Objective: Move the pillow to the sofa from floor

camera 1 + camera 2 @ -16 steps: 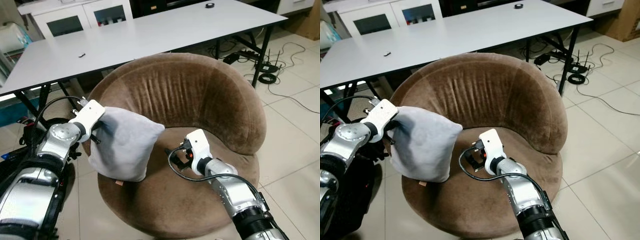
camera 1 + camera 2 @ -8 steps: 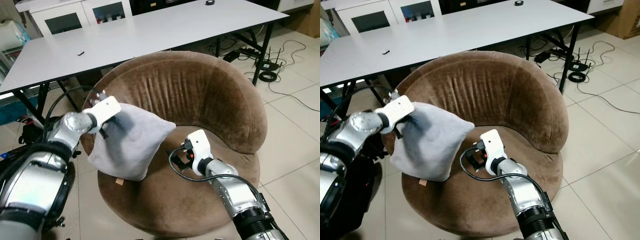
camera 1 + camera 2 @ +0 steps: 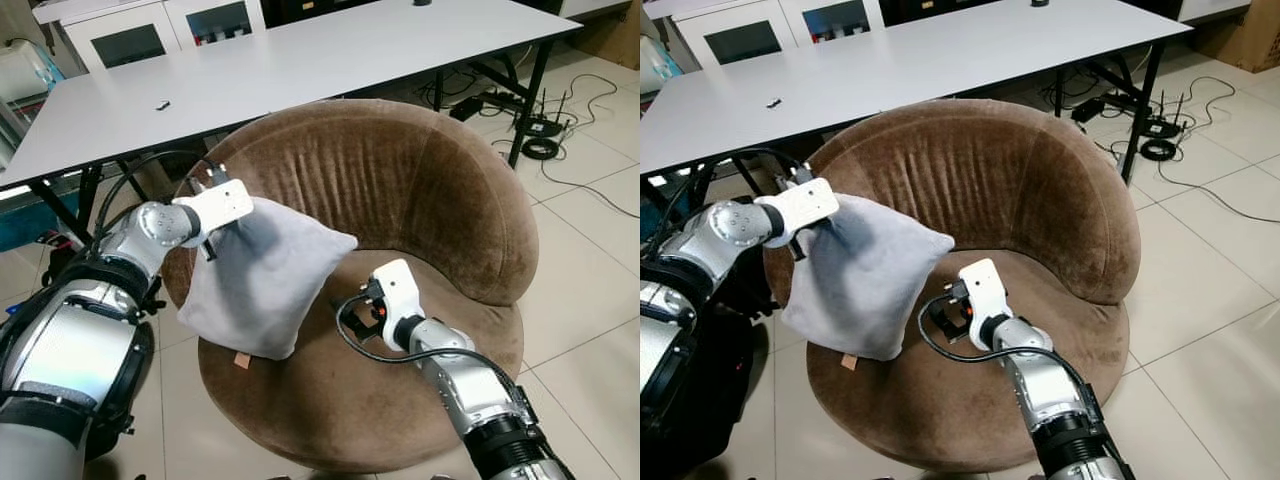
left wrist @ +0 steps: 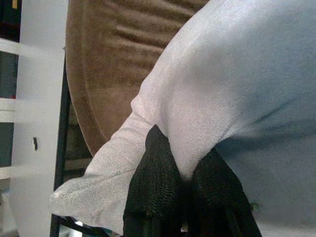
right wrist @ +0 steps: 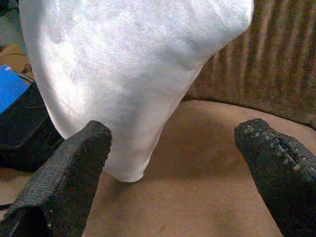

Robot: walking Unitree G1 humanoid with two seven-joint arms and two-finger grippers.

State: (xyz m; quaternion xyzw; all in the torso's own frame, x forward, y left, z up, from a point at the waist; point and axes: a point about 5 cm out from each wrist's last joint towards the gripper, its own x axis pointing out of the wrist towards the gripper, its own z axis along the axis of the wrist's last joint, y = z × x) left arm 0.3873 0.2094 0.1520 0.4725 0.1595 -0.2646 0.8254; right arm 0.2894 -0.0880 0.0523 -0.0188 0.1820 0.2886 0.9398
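Note:
A grey pillow (image 3: 265,280) hangs over the left rim of a round brown sofa chair (image 3: 400,190), its lower corner above the seat edge. My left gripper (image 4: 185,173) is shut on the pillow's upper corner, the cloth pinched between its black fingers (image 4: 155,168). In the head views the left wrist (image 3: 215,205) is at the chair's left rim. My right gripper (image 5: 173,163) is open above the seat, just right of the pillow (image 5: 133,74), with nothing between its fingertips. Its wrist (image 3: 392,300) hovers over the seat's middle.
A long white table (image 3: 280,60) stands right behind the chair, with black legs and white cabinets (image 3: 150,35) beyond. Cables and power strips (image 3: 530,120) lie on the tiled floor at the right. A dark bag (image 5: 19,133) sits on the floor left of the chair.
My left gripper has carried the pillow to the right and a little up, further over the chair's seat. The right gripper has stayed in place, open.

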